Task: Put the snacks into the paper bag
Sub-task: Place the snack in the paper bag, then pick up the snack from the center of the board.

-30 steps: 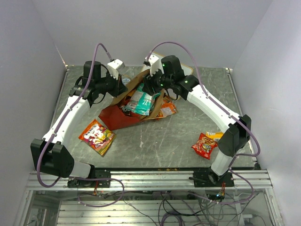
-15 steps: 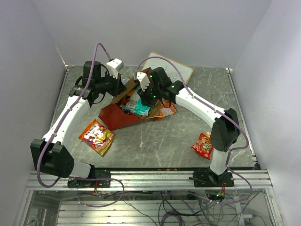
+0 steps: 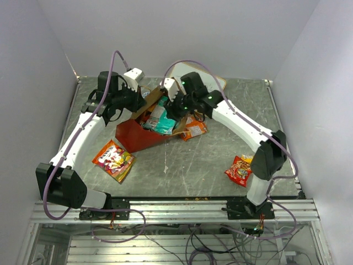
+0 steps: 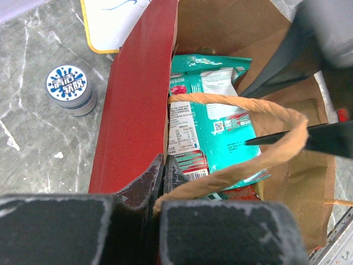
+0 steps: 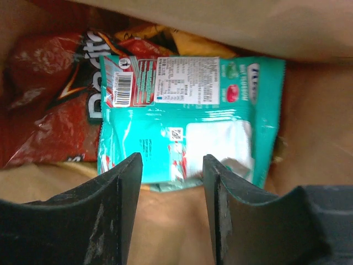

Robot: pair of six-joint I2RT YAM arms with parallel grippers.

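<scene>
The red paper bag [image 3: 132, 138] lies tilted on the table, its brown mouth facing the far right. My left gripper [image 4: 161, 168] is shut on the bag's red wall [image 4: 138, 99] at the rim, next to a loop handle [image 4: 248, 149]. A teal packet [image 5: 187, 116] lies inside on a red Doritos packet [image 5: 49, 94]; the teal packet also shows in the left wrist view [image 4: 220, 116]. My right gripper [image 5: 172, 171] is open just inside the mouth, above the teal packet, holding nothing. Outside lie an orange packet [image 3: 194, 128], a red-and-yellow packet [image 3: 113, 159] and a red packet [image 3: 239, 170].
A white writing board [image 3: 190, 74] lies behind the bag, mostly covered by my right arm. A small round tin with a blue-and-white lid [image 4: 68, 85] stands beside the bag's far-left side. Grey walls close in the table on three sides.
My right gripper moved down into the bag's mouth, then drew back a little. The teal packet now lies free inside the bag. The left gripper has not moved.
</scene>
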